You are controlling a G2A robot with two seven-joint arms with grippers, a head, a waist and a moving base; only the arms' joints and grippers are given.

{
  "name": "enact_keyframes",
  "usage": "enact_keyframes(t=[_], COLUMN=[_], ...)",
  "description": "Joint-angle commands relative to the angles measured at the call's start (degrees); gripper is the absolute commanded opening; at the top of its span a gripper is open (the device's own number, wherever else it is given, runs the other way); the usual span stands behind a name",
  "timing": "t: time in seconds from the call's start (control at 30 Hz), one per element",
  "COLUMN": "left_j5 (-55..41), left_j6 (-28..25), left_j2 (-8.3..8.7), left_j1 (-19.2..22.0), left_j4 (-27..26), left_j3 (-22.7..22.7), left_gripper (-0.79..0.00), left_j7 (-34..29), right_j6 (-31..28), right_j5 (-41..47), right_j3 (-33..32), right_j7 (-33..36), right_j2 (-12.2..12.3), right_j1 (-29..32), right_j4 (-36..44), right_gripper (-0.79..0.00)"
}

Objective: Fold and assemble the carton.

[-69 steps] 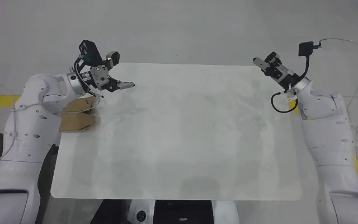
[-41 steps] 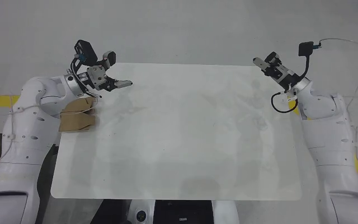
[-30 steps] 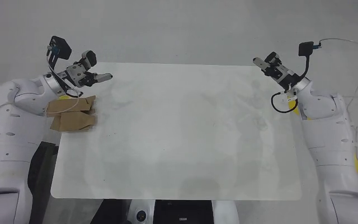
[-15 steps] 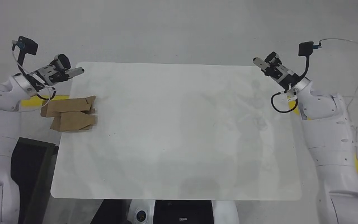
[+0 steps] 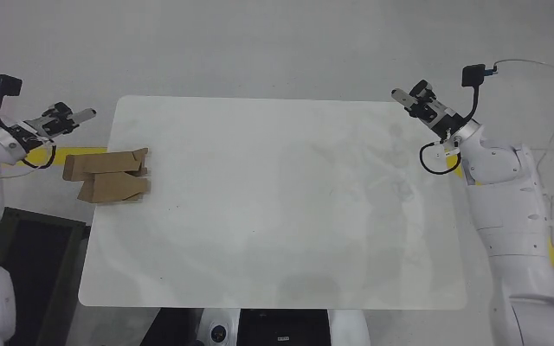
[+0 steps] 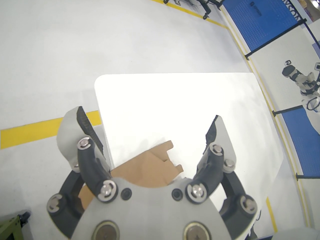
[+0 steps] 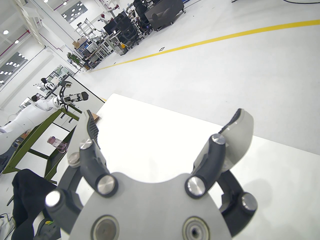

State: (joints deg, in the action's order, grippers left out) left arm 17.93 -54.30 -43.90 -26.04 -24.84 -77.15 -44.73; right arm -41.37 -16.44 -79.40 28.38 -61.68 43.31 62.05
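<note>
Flat brown carton [image 5: 108,176] lies overhanging the left edge of the desk [image 5: 277,199]. Left gripper [image 5: 78,114] hovers outside that edge, fingers spread, empty; right gripper [image 5: 405,95] likewise at the desk's far right corner. Folding seems unstarted; next, grasp the carton.

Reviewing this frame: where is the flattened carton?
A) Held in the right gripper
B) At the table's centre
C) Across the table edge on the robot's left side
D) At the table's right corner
C: the carton lies flat across the table's edge on the robot's left side, and the open left gripper is beside it, apart from it.
</note>
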Motion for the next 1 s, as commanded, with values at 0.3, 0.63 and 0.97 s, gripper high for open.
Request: enact_keyframes(t=[0.3, 0.63, 0.97], left_j5=[5.3, 8.8, 5.7], left_j6=[6.4, 10.2, 10.6], left_j2=[0.69, 0.73, 0.52], left_j1=[3.4, 2.1, 0.2], left_j4=[10.7, 14.3, 15.2], left_j3=[1.6, 3.3, 2.9], left_gripper=[0.000, 0.000, 0.000], left_j7=[3.6, 4.4, 0.0], right_j6=[0.0, 0.0, 0.0], right_j5=[0.0, 0.0, 0.0], right_j3=[0.0, 0.0, 0.0], right_j7=[0.0, 0.0, 0.0], right_j2=[0.0, 0.0, 0.0], right_j1=[0.0, 0.0, 0.0], right_j4=[0.0, 0.0, 0.0], right_gripper=[0.000, 0.000, 0.000])
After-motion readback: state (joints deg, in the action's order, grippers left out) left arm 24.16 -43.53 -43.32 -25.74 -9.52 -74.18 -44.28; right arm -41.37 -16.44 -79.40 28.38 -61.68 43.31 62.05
